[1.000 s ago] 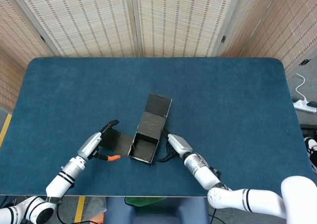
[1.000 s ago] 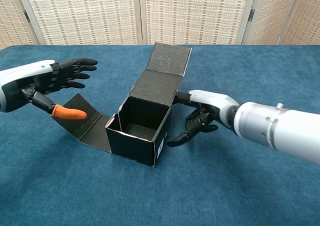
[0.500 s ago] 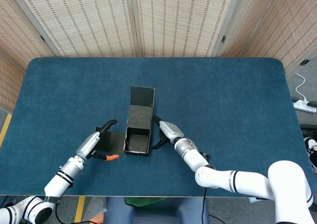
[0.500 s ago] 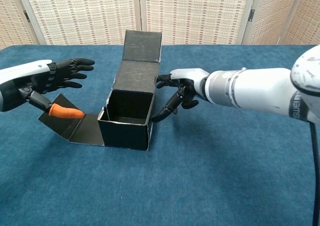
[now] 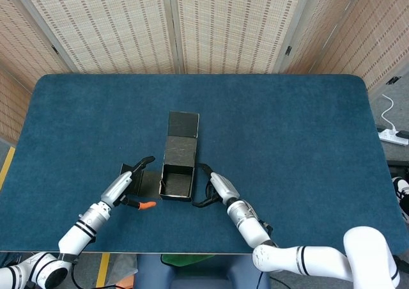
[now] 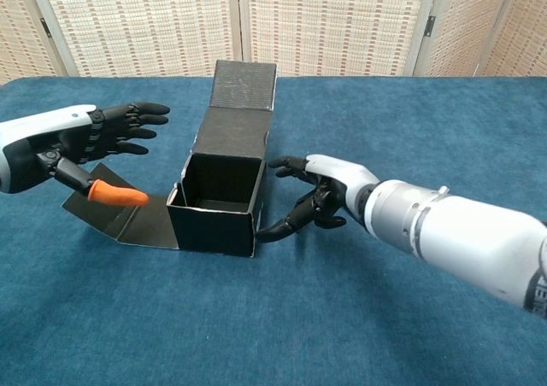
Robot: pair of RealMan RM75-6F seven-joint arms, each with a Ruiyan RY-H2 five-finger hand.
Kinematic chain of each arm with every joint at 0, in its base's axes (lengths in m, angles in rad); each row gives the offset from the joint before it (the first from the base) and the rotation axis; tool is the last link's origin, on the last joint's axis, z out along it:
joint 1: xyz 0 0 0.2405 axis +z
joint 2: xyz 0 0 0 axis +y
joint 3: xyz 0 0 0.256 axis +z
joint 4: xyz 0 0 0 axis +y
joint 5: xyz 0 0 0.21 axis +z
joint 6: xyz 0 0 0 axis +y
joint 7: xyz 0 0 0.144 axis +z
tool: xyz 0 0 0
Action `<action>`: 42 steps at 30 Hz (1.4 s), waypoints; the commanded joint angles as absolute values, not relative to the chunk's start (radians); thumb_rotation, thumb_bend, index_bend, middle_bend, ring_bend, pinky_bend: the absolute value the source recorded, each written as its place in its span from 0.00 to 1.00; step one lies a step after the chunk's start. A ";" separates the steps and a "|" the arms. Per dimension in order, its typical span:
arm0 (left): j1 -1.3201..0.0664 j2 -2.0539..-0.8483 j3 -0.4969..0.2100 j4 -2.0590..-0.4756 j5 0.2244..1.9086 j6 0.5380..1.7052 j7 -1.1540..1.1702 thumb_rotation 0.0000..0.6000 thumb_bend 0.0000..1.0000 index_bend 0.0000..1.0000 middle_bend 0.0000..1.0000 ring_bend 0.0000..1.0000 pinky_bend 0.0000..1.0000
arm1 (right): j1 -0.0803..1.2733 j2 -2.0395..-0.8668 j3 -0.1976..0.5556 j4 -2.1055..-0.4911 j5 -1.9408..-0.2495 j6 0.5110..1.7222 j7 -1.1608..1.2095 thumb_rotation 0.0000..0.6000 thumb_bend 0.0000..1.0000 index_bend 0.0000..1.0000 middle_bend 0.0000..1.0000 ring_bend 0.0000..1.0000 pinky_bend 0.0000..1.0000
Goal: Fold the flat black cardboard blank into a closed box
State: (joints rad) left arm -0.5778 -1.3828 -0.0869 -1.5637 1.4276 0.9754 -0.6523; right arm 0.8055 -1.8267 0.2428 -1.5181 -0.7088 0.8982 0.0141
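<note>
The half-formed box (image 6: 220, 200) stands open on the tabletop (image 6: 385, 318). Both hands are empty, fingers spread: left hand (image 6: 90, 143) over the side flap (image 6: 120, 211), right hand (image 6: 318, 194) bracing. Next, fold that flap inward.

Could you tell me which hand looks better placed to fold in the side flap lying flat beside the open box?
Probably the left hand: it hovers open right above the flat side flap on the box's left. The right hand sits on the opposite side, by the box's right wall.

The half-folded black cardboard box (image 6: 218, 200) stands open-topped, rear lid flap laid back, left flap splayed flat.
</note>
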 commanded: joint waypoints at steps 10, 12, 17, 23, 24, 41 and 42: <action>-0.571 -1.376 -0.076 -1.535 1.456 0.987 -0.716 1.00 0.20 0.00 0.00 0.00 0.09 | 0.769 -2.051 0.278 -1.283 -0.843 0.987 0.067 1.00 0.00 0.00 0.00 0.60 1.00; -0.570 -1.373 -0.074 -1.531 1.459 0.990 -0.723 1.00 0.20 0.00 0.00 0.00 0.09 | 0.771 -2.081 0.285 -1.240 -0.870 0.989 0.078 1.00 0.00 0.00 0.00 0.60 1.00; -0.566 -1.365 -0.068 -1.526 1.468 0.994 -0.743 1.00 0.20 0.00 0.00 0.00 0.09 | 0.782 -2.152 0.307 -1.130 -0.928 0.983 0.109 1.00 0.00 0.00 0.05 0.62 1.00; -0.553 -1.362 -0.065 -1.525 1.474 1.023 -0.739 1.00 0.20 0.00 0.00 0.00 0.09 | 0.819 -2.250 0.375 -0.976 -0.971 0.981 0.154 1.00 0.19 0.21 0.37 0.72 1.00; -0.547 -1.362 -0.067 -1.525 1.472 1.035 -0.732 1.00 0.20 0.00 0.00 0.00 0.10 | 0.827 -2.258 0.387 -0.954 -0.977 0.978 0.160 1.00 0.23 0.29 0.43 0.73 1.00; -0.557 -1.309 0.069 -1.549 1.761 1.147 -0.771 1.00 0.24 0.56 0.53 0.86 0.89 | 0.762 -1.903 0.563 -1.439 -0.890 0.782 0.272 1.00 0.33 0.53 0.64 0.75 1.00; -0.575 -1.308 0.084 -1.545 1.785 1.128 -0.784 1.00 0.24 0.55 0.53 0.86 0.89 | 0.756 -1.879 0.568 -1.477 -0.872 0.772 0.273 1.00 0.33 0.53 0.64 0.75 1.00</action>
State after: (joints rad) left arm -0.5262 -1.3299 0.0327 -1.5408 1.7181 1.1789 -0.7313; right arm 0.7922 -1.9898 0.5300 -1.3380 -0.9340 0.8302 0.2564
